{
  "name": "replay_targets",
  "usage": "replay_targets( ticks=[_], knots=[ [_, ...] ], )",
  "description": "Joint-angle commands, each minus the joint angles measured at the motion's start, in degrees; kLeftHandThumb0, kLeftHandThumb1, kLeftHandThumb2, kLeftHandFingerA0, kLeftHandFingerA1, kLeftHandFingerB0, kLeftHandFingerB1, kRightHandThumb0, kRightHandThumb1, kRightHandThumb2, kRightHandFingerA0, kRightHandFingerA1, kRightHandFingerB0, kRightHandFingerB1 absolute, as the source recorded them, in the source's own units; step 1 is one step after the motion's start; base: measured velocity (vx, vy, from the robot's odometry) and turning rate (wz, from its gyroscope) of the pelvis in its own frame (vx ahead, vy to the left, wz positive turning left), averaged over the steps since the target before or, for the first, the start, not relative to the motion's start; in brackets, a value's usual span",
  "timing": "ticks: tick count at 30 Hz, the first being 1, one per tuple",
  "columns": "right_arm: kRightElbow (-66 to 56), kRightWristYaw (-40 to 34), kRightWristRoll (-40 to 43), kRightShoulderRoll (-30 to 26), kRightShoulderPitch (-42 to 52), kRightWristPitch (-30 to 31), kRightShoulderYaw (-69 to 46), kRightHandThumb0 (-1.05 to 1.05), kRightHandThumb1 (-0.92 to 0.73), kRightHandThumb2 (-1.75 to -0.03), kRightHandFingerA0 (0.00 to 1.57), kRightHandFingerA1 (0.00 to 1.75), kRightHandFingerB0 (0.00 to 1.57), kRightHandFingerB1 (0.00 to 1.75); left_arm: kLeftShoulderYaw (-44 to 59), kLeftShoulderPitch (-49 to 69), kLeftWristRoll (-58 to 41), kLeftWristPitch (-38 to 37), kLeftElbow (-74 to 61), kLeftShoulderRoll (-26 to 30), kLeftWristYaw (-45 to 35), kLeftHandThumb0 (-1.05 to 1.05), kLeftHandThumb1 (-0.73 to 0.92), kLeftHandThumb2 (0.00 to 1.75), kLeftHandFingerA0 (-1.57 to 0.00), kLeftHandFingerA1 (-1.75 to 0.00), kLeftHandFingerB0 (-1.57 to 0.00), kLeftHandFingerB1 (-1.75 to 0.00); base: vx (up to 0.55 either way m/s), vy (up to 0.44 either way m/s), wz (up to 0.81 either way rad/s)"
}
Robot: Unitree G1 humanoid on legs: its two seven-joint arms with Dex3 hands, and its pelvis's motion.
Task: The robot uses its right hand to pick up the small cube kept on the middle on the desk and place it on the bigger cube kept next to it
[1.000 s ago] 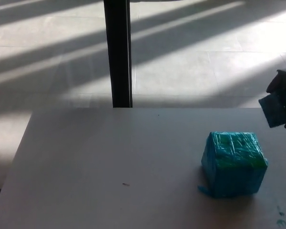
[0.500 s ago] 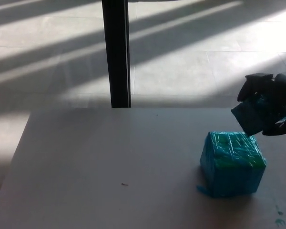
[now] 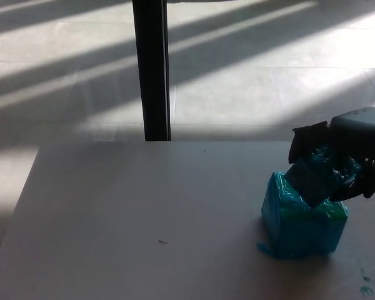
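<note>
Small cube [image 3: 307,181] is held in the right hand [image 3: 337,159], whose black fingers [image 3: 306,139] are closed around it, and in the head view it hangs tilted, one corner down, just over the top face of the bigger cube [image 3: 303,219]; whether that corner already touches the top I cannot tell, because both are of the same blue-green colour and the hand throws shadow there. The bigger cube stands on the tabletop [image 3: 144,206] in the right part of the head view, and a loose flap of its wrapping lies on the tabletop at its lower left corner. The left hand is not in view. My judgement of the risk is this: the small cube is rotated and not flat to the top face, so if the fingers let go now it may land on an edge, roll, and fall off onto the tabletop. The wrapping looks shiny and wrinkled, so the surface may be slippery and uneven, which would make sliding more likely. Also the hand is low and close, so a push downward or sideways could shift the bigger cube. No brand, label or readable writing can be seen on either cube, and the few green marks near the lower right corner of the head view are not letters.
</note>
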Motion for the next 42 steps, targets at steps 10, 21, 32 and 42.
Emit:
replay_targets(
  ticks=[10, 21, 32, 42],
  knots=[
    [0.5, 4.8, -4.6, 2.8, -1.2, 0.6, 2.6, -0.19, -0.72, -0.66, 0.82, 1.68, 0.63, 1.40, -1.1, -0.3, 0.3, 0.4, 0.1, 2.4, -0.2, -0.78, 0.62, 1.00, -0.47, -0.64, -0.32, -0.54, 0.00, 0.000, 0.00],
    [4.5, 5.1, -9.9, 4.3, -3.0, 3.5, 4.9, -0.50, -0.60, -0.78, 0.10, 0.48, 0.12, 0.39, -1.9, -0.8, 0.6, 0.3, 0.8, 2.6, -0.3, -0.76, 0.79, 0.63, -0.50, -0.58, -0.35, -0.42, 0.00, 0.000, 0.00],
    [-0.9, 10.9, -15.4, 1.3, -5.0, 6.9, 7.2, -0.78, -0.36, -0.68, 0.00, 0.00, 0.00, 0.00, -1.6, -0.3, 0.1, 0.4, 0.5, 2.2, 0.0, -0.76, 0.77, 0.63, -0.52, -0.58, -0.37, -0.41, 0.00, 0.000, 0.00],
    [-2.3, 17.5, -12.1, 1.5, -6.2, 8.9, 4.2, -0.85, -0.43, -0.55, 0.00, 0.00, 0.00, 0.00, -1.3, 0.1, -0.2, 0.5, 0.6, 2.2, -0.4, -0.76, 0.77, 0.63, -0.51, -0.59, -0.38, -0.43, 0.00, 0.000, 0.00]
  ],
)
